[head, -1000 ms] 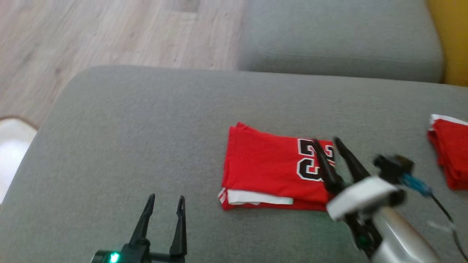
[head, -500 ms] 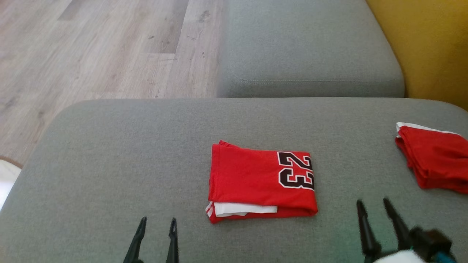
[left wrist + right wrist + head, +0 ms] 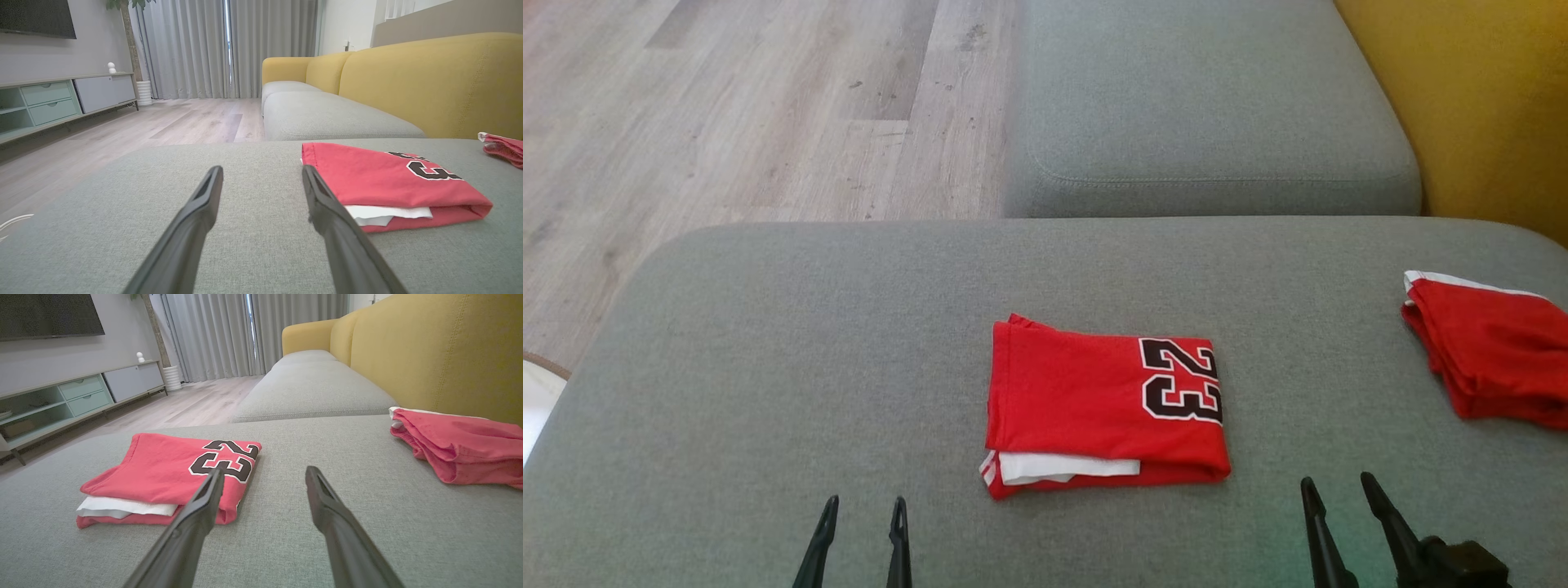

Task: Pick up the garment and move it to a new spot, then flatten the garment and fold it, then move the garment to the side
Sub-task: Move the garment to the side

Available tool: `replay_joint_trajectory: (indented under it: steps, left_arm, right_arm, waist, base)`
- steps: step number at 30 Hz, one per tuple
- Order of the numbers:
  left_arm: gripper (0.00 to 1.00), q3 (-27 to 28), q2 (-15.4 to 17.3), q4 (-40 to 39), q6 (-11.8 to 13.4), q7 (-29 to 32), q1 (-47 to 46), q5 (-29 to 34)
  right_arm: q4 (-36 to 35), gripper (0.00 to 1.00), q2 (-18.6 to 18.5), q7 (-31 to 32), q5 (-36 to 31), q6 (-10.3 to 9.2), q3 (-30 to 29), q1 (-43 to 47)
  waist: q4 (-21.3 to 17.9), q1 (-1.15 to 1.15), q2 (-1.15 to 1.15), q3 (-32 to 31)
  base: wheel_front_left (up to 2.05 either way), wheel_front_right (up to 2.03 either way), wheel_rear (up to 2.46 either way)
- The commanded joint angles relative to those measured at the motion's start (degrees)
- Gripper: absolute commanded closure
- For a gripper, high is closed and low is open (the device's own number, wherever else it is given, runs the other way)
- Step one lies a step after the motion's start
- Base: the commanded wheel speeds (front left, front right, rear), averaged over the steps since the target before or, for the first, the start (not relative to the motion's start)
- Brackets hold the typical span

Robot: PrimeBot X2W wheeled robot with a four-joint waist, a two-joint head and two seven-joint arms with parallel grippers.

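A red garment [image 3: 1094,400] with a black "23" lies folded in a neat rectangle on the grey cushion [image 3: 768,351], a white layer peeking out at its near edge. It also appears at the right in the left wrist view [image 3: 380,179] and at the left in the right wrist view [image 3: 163,469]. My left gripper [image 3: 862,506] is open near the bottom edge, left of the garment, holding nothing. My right gripper [image 3: 1337,487] is open at the lower right, apart from the garment, its fingers empty.
A second red garment [image 3: 1486,351] lies folded at the cushion's right edge. Another grey seat cushion [image 3: 1209,106] sits beyond, with a yellow sofa back [image 3: 1486,106] on the right. Wooden floor [image 3: 727,106] lies to the left.
My right gripper has drawn back from over the garment's numbered end to the lower right. The camera shifted, and both grippers sit lower in view. The garment stays folded in place.
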Motion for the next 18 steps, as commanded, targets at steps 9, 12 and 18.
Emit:
replay_joint_trajectory:
  steps: [9,12,18]
  left_arm:
    - [0.0,2.39,-0.61,-1.01,0.0,-0.55,-3.18,0.55]
    - [0.0,2.32,-0.64,-0.94,0.02,-0.55,-3.3,0.49]
    - [0.0,1.99,-0.67,-0.96,0.16,-0.55,-3.41,0.35]
  right_arm:
    - [-1.9,0.0,-0.6,-0.63,-0.86,0.21,0.77,-2.13]
    - [-1.88,0.0,-0.66,-0.63,-0.86,0.21,0.71,-2.26]
    - [-1.79,0.0,-0.8,-0.63,-0.77,0.21,0.67,-2.43]
  waist:
    - [-0.3,0.0,0.0,0.17]
    - [-0.41,0.0,0.0,0.18]
    - [-0.54,0.0,0.0,0.25]
  base:
    - [0.0,0.0,0.0]
    - [0.0,0.0,0.0]
    - [0.0,0.0,0.0]
